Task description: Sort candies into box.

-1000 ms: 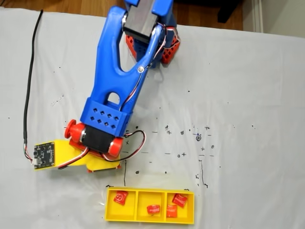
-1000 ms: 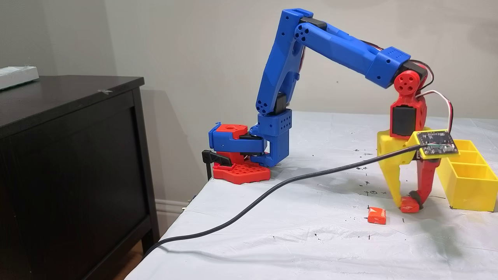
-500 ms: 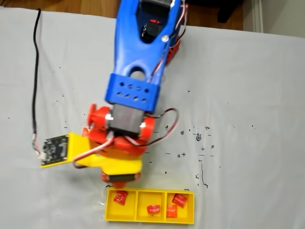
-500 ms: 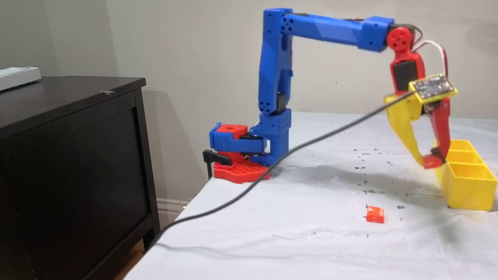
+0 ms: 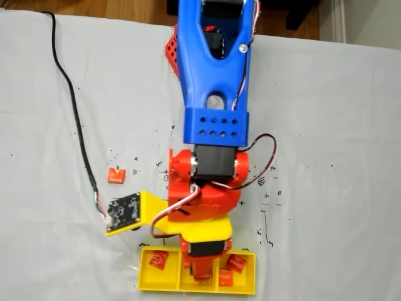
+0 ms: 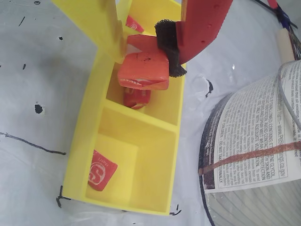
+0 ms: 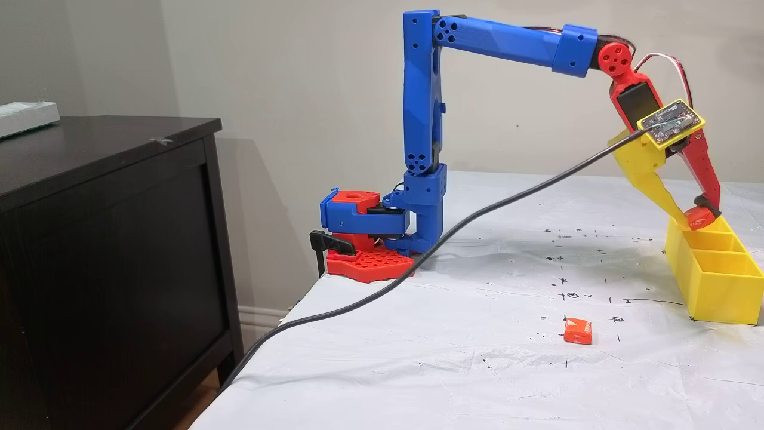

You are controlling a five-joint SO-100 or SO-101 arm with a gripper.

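Note:
My gripper (image 6: 143,59) is shut on an orange-red candy (image 6: 143,71), pinched between the yellow finger and the red finger's black pad. It hangs just above the middle compartment of the yellow box (image 6: 83,141). One candy (image 6: 136,98) lies in that compartment, another (image 6: 102,169) in the near one. In the overhead fixed view the gripper (image 5: 202,266) covers the middle of the box (image 5: 145,285), with candies left (image 5: 158,259) and right (image 5: 236,262). A loose candy (image 5: 116,175) lies on the sheet, also seen in the side fixed view (image 7: 578,331), where the gripper (image 7: 693,216) tops the box (image 7: 716,292).
A black cable (image 7: 418,263) runs from the wrist board across the white, pen-marked sheet and off its edge. A dark cabinet (image 7: 107,239) stands beside the table. The arm's red base (image 7: 364,263) sits at the table's back. A tub with a printed label shows beside the box.
The gripper lifted a candy off the sheet, swung over toward the box and now holds it above the middle compartment. The loose candy stayed where it was.

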